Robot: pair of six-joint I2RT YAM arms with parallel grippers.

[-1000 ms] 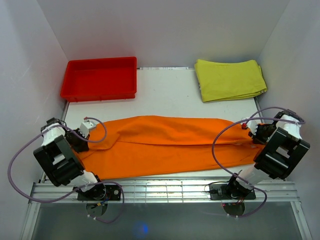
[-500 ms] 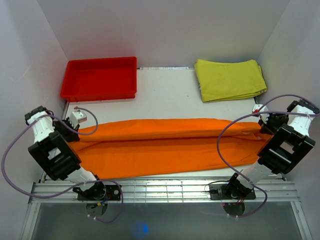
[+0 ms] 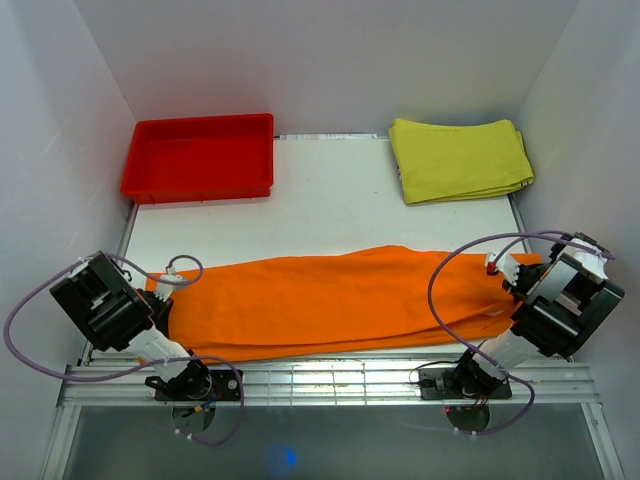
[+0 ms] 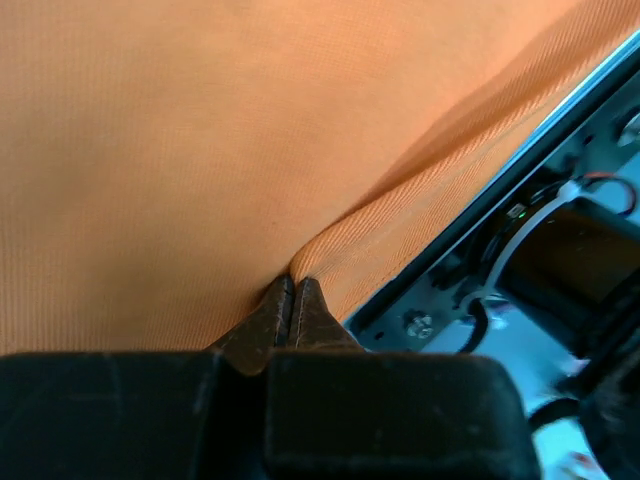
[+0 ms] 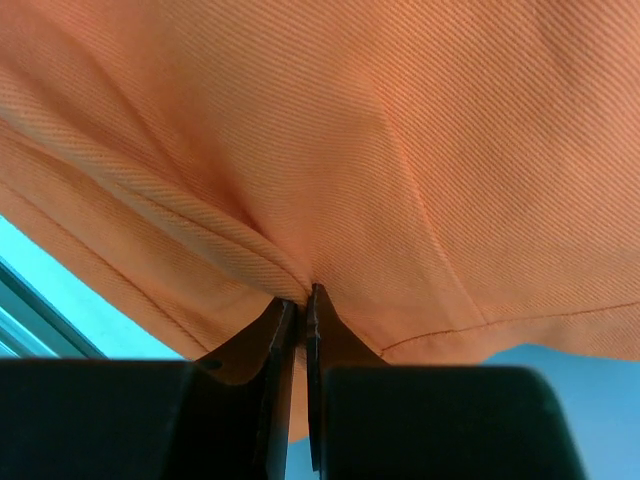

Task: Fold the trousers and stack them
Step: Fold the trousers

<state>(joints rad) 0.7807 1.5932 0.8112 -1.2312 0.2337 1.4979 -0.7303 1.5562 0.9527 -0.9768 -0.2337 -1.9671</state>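
Note:
The bright orange trousers (image 3: pixel 330 300) lie lengthwise across the near half of the table, folded along their length. My left gripper (image 3: pixel 165 300) is shut on the trousers' left end near the table's front left; in the left wrist view the jaws (image 4: pixel 292 300) pinch a fold of the orange cloth (image 4: pixel 180 150). My right gripper (image 3: pixel 512 285) is shut on the trousers' right end; in the right wrist view the jaws (image 5: pixel 297 305) pinch a fold of the cloth (image 5: pixel 400 130).
A red plastic tray (image 3: pixel 200 157) stands at the back left. A yellow-green folded cloth (image 3: pixel 460 160) lies at the back right. White walls close in both sides. The metal rail (image 3: pixel 330 380) runs along the front edge.
Both grippers have pulled the held far edge of the trousers toward the front edge and lowered it, so the top layer now lies over the near layer.

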